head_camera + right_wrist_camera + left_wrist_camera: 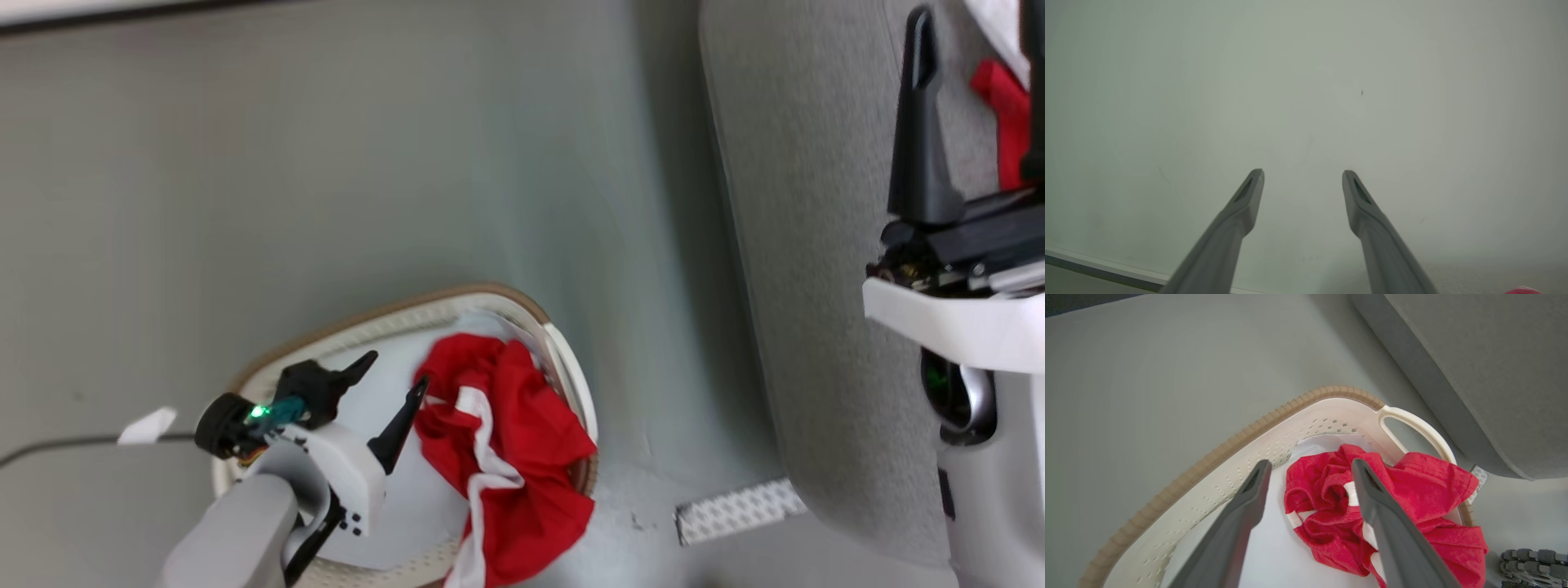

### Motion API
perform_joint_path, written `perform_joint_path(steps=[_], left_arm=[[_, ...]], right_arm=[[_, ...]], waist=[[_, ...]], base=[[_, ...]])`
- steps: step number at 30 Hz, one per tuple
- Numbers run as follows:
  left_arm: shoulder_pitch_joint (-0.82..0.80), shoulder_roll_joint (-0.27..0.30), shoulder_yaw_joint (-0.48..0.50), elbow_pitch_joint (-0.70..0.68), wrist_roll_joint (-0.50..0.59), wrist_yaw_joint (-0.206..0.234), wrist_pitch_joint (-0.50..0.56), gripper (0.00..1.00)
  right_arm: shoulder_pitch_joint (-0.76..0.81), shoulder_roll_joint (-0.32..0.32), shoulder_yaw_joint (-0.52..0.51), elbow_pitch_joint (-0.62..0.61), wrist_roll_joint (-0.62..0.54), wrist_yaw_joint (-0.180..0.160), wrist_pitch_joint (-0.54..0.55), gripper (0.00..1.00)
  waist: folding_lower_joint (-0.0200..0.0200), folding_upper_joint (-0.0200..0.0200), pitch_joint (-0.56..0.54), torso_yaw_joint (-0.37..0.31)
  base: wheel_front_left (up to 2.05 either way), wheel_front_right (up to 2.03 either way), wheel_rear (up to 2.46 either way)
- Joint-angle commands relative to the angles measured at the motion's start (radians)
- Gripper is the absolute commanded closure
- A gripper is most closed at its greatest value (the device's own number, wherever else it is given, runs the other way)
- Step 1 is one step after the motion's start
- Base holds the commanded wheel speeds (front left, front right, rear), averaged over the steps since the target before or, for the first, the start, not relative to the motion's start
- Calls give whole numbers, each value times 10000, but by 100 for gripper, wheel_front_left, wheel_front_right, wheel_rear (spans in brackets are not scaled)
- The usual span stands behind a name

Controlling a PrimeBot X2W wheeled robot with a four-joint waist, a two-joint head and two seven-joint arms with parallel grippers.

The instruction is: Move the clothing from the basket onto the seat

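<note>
Two claws gape open: the left claw (397, 369) hovers over the basket (392, 320), just beside the red clothing (522, 425); the right claw (1303, 172) holds nothing, near the seat (808, 245).

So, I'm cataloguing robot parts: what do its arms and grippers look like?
The left gripper has two long, tapered dark jaws with slotted tips on a black base, a white wrist housing with small dark dots, a green light and a pale grey forearm. The right gripper matches: dark jaws, black base, white housing.
</note>
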Motion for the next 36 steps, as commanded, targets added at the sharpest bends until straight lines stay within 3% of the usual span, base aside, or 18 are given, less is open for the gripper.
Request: perform_joint_path(steps=[1, 6, 19, 28, 35, 36], left_arm=[[-242, 126, -190, 170, -87, 10, 54, 0], [-981, 338, -1187, 937, -701, 10, 235, 0], [-2402, 812, -2700, 2537, -1658, 9, 500, 0], [-3037, 802, -4113, 3664, -1943, 9, 1822, 0], [-3408, 899, -4824, 3599, -2633, 11, 1998, 0], [-3457, 919, -4906, 3664, -2703, 11, 2036, 41]], right_arm=[[-204, 24, 8, -99, 32, -25, -25, 0], [-511, 29, 55, -475, 409, -25, -25, 0], [-582, 29, 46, -1176, 1155, -25, -25, 0], [-332, 29, -2, -1179, 1275, -25, -25, 0], [-360, 29, -28, -1154, 1187, -26, -25, 0], [-384, 31, -2, -1134, 1167, -26, -25, 0]], waist=[[-3, 0, 614, -478], [-3, 0, 1315, -960], [-3, 0, 2752, -2026], [-3, 0, 2954, -2017], [-3, 0, 2999, -1982], [-3, 0, 2999, -1975]], base=[[0, 0, 0], [0, 0, 0], [0, 0, 0], [0, 0, 0], [0, 0, 0], [0, 0, 0]])
